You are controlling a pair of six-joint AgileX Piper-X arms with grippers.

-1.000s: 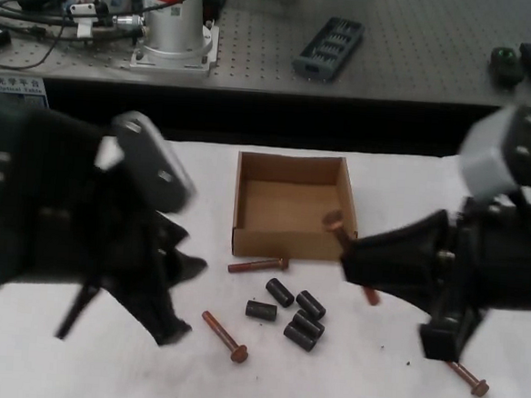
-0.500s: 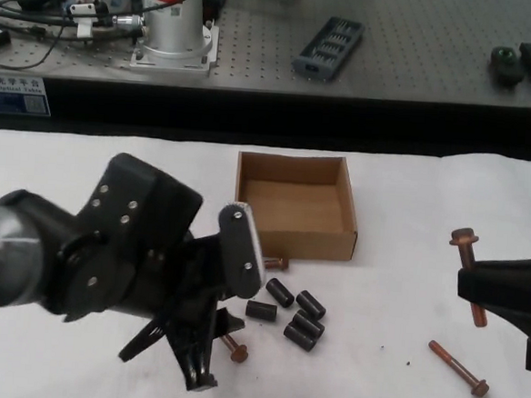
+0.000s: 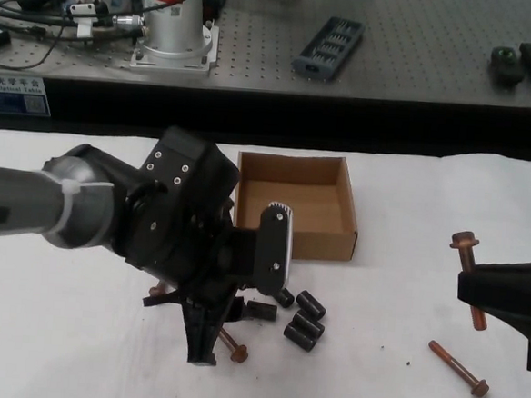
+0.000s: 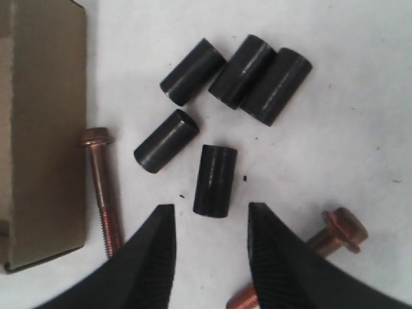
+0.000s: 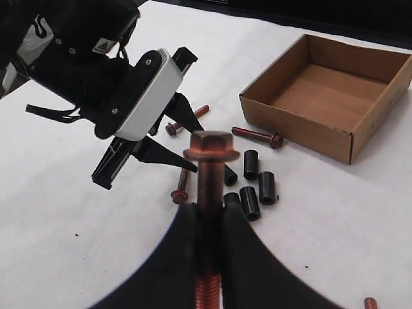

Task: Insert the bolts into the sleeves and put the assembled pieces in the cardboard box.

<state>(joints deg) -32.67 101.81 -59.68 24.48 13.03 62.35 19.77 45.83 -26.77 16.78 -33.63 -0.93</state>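
Note:
Several black sleeves (image 4: 215, 180) lie loose on the white cloth in front of the cardboard box (image 3: 292, 205). My left gripper (image 4: 209, 215) hangs open over them, its fingertips on either side of the near end of one sleeve. My right gripper (image 5: 207, 212) is shut on a copper bolt (image 5: 207, 167) held upright with its head up, off at the bench's right side (image 3: 466, 263). The left gripper (image 3: 197, 326) points down beside the sleeve cluster (image 3: 301, 318). The box is empty.
Loose bolts lie on the cloth: one along the box wall (image 4: 103, 187), one beside the left fingers (image 4: 335, 238), one at the right front (image 3: 459, 367). Equipment stands on the perforated bench behind (image 3: 173, 19).
My left arm has swung from the left in over the sleeves and lowered its open gripper toward one. The right gripper drew back to the right with the bolt, then stayed still.

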